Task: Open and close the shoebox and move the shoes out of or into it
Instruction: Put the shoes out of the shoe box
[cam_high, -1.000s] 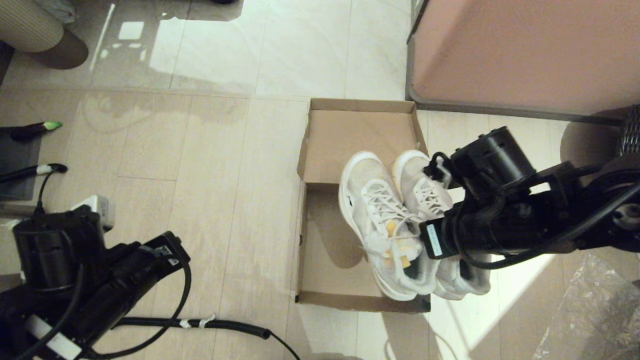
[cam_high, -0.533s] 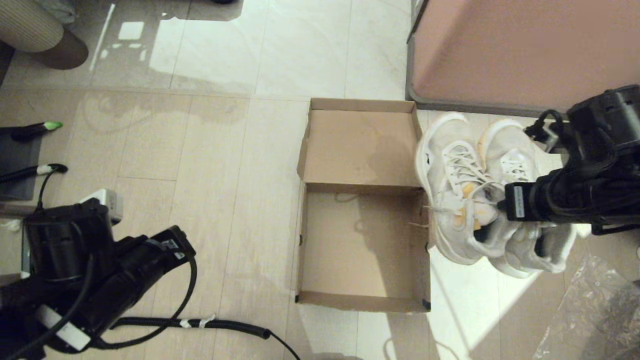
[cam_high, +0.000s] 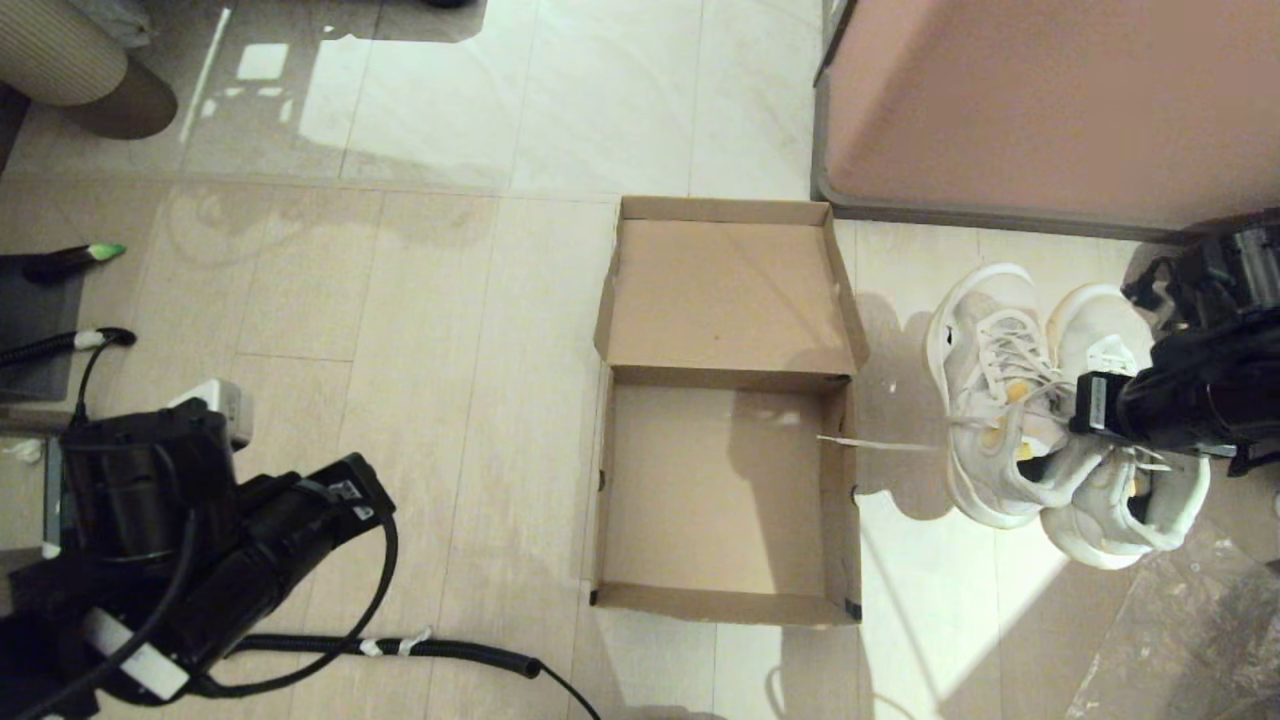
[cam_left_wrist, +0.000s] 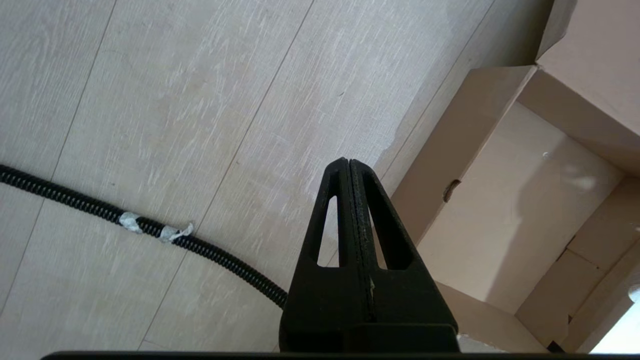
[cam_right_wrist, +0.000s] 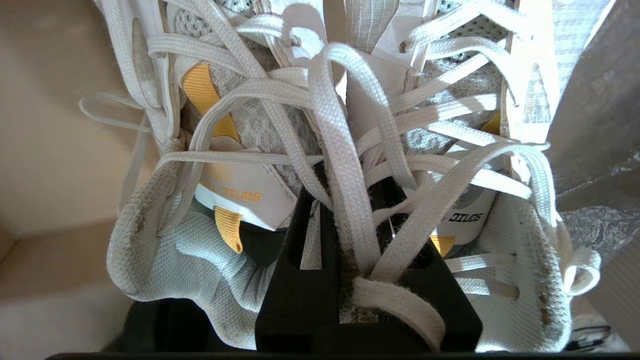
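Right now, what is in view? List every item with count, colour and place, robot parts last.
shoebox: 1, brown cardboard, on the floor at centre, lid flipped open, nothing inside.
shoes: 2, white with yellow accents, side by side to the right of the shoebox, outside it; a lace trails toward the box.
cabinet: 1, pinkish-brown with grey edge, far right.
hose: 1, black ribbed, on the floor near left.
plastic sheet: 1, clear, crinkled, near right corner.
left gripper: 1, black, shut on nothing, parked over the floor left of the shoebox.
right gripper: 1, black, among the shoes' laces and collars, shut on them.
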